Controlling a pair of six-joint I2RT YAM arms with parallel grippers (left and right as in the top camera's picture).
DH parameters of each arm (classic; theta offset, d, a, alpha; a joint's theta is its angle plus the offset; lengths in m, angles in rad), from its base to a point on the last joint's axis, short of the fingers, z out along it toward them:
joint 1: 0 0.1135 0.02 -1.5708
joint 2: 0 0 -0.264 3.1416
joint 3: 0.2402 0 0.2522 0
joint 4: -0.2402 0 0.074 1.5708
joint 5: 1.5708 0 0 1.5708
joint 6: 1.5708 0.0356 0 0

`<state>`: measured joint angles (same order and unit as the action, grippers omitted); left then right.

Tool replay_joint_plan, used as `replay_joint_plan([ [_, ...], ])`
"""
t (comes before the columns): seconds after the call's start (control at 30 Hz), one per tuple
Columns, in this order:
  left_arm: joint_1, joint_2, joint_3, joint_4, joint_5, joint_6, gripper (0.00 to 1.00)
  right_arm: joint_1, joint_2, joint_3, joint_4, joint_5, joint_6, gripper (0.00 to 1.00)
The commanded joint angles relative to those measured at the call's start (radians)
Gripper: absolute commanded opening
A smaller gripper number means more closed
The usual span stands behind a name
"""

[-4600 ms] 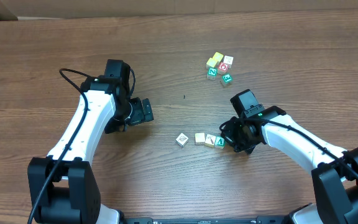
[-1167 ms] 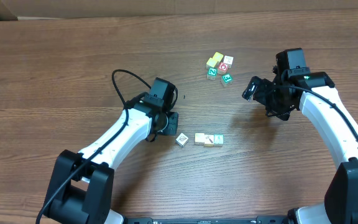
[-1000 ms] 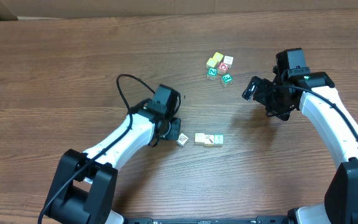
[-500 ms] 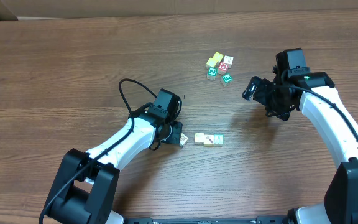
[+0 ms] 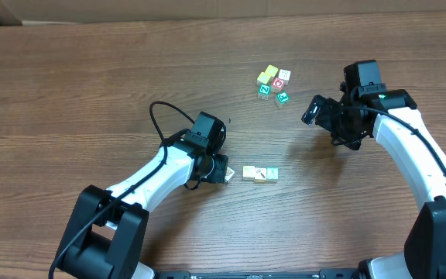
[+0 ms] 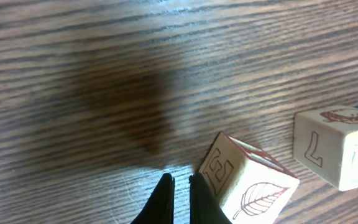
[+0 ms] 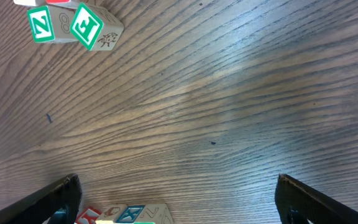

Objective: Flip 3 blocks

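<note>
Your left gripper [image 6: 179, 194] has its fingers pressed together with nothing between them, and it is working as a poker, not a clamp. In the left wrist view the tips sit right against the lower left edge of the white block [image 6: 248, 182]. That block shows an E on one face and a leaf drawing on another, and it looks set at an angle, lying flat. I judge this push to be under way and not yet finished.

From overhead, the white block lies at 3 o'clock of the left gripper and is mostly hidden under it. Further out at 3 o'clock is a short row near it: the yellow-tan block [image 5: 249, 172], a middle block [image 5: 262, 175] and the green-lettered block [image 5: 272, 174], all touching and resting flat on the table [image 5: 91, 93]. The pictures do not show whether any of these has been turned already, so count them as unconfirmed.

Your right gripper [image 7: 178, 180] hangs with its jaws spread wide and holding nothing, at about 2 o'clock of the row and well apart from it. The cluster of blocks [image 5: 273, 84] at 12 o'clock of the row is not being touched.
</note>
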<state>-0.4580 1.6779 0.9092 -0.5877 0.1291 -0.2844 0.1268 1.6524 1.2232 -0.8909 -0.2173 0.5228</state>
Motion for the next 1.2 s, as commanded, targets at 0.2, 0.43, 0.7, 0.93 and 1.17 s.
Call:
replay_joint_plan([
  [0.2,-0.003,0.002,-0.011,-0.029,0.089,-0.024,0.04,0.002,-0.003,0.013,0.002,0.007,-0.007,1.0],
  [0.43,-0.003,0.002,-0.011,-0.041,0.08,-0.077,0.04,0.002,-0.003,0.013,0.002,0.008,-0.007,1.0],
  [0.7,0.001,0.002,0.008,-0.195,0.06,-0.142,0.04,0.002,-0.003,0.013,0.002,0.008,-0.007,1.0],
  [0.93,-0.001,0.002,0.056,-0.16,0.002,-0.138,0.04,0.002,-0.003,0.013,0.002,0.008,-0.007,1.0],
  [1.17,-0.011,0.015,0.051,-0.122,-0.109,-0.139,0.04,0.002,-0.003,0.013,0.002,0.008,-0.007,1.0],
])
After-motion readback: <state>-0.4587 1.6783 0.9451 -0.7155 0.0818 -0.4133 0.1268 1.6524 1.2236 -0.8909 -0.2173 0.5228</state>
